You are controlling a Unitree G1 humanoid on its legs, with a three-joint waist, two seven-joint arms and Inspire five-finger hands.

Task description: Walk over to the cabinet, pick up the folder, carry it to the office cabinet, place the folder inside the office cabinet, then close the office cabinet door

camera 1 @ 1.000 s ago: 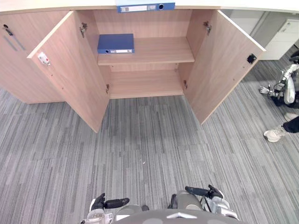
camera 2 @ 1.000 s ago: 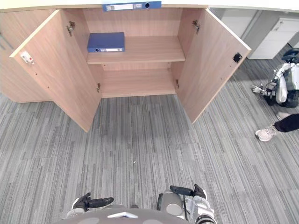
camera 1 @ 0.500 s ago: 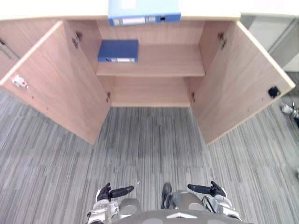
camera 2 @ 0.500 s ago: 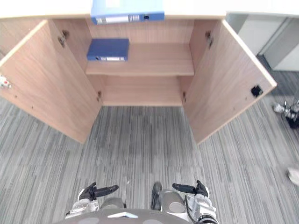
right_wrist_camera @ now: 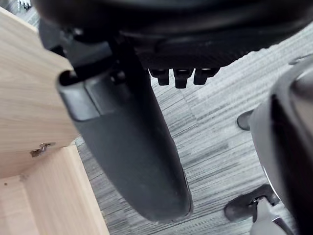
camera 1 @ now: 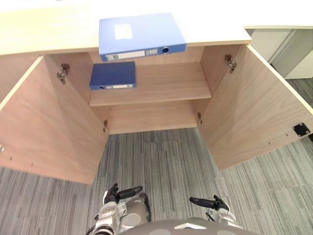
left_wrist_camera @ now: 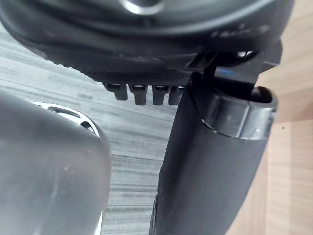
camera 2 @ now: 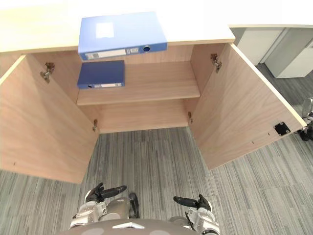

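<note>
Head eyes overlook cabinet [camera 1: 168, 82]; wrists seemingly floorward.

This is an office: grey striped carpet [camera 1: 161, 161] fills the lower frame, a low light-wood cabinet [camera 1: 166, 83] stands open across the top with a blue box folder [camera 1: 142, 34] on its top and a second folder [camera 1: 112, 75] on its shelf (both lying flat), and white storage units [camera 2: 293, 54] sit at upper right.
</note>
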